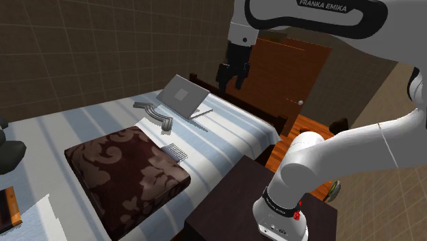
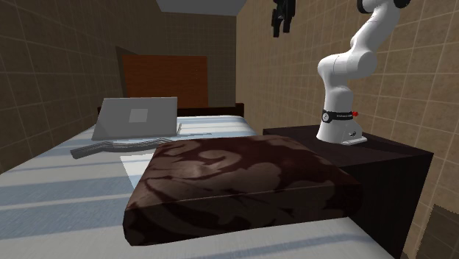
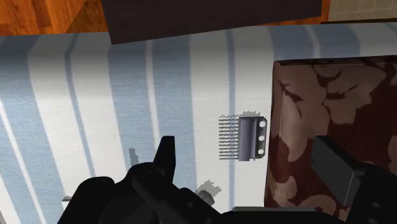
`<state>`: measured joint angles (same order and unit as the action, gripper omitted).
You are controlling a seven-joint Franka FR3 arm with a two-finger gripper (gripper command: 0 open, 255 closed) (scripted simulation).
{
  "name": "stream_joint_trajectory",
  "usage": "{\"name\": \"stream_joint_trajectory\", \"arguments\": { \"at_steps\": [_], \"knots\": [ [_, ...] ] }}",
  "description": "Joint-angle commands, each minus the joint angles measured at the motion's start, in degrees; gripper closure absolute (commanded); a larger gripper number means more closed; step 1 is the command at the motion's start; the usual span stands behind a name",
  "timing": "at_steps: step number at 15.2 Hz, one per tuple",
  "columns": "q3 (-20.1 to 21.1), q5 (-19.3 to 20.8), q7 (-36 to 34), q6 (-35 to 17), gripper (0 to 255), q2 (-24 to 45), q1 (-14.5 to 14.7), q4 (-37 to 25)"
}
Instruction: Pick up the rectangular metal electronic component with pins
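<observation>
Shoulder view puts my gripper (image 1: 232, 79) high in the air over the far side of the bed (image 1: 82, 127), well to the side of the open laptop (image 1: 183, 94), with nothing between its jaws. By my reading the pick has barely begun: no descent, no contact, no grasp.

The part I am after, a small grey block with a comb of thin pins (image 1: 176, 151) along one side, lies flat on the striped sheet. It sits just beside the edge of the brown patterned cushion (image 1: 126, 171), on the side of the cushion nearer the laptop. A bent grey bar (image 1: 154, 111) lies between it and the laptop, apart from it.

From the wrist camera I look almost straight down on the block. The black fingers (image 3: 167, 156) stand wide apart, one on either side of it, and the block itself is far below them. The pins point away from the cushion, and the block's other long side lies close against the cushion's edge.

What is left, as I judge it:
- Line the jaws up over the block.
- Come down to the sheet.
- Close on the block and lift it clear.

The cushion so close on one side looks to me like the awkward part, since one finger has to slip in there.
</observation>
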<state>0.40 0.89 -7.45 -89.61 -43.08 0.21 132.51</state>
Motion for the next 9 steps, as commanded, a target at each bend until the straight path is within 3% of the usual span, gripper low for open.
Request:
{"name": "stream_joint_trajectory", "arguments": {
  "at_steps": [1,9],
  "knots": [
    [0.0,0.0,0.0,0.0,0,0.0,0.0,0.0],
    [-5.46,3.11,15.03,-16.3,0,5.95,3.08,10.07]
  ]
}}
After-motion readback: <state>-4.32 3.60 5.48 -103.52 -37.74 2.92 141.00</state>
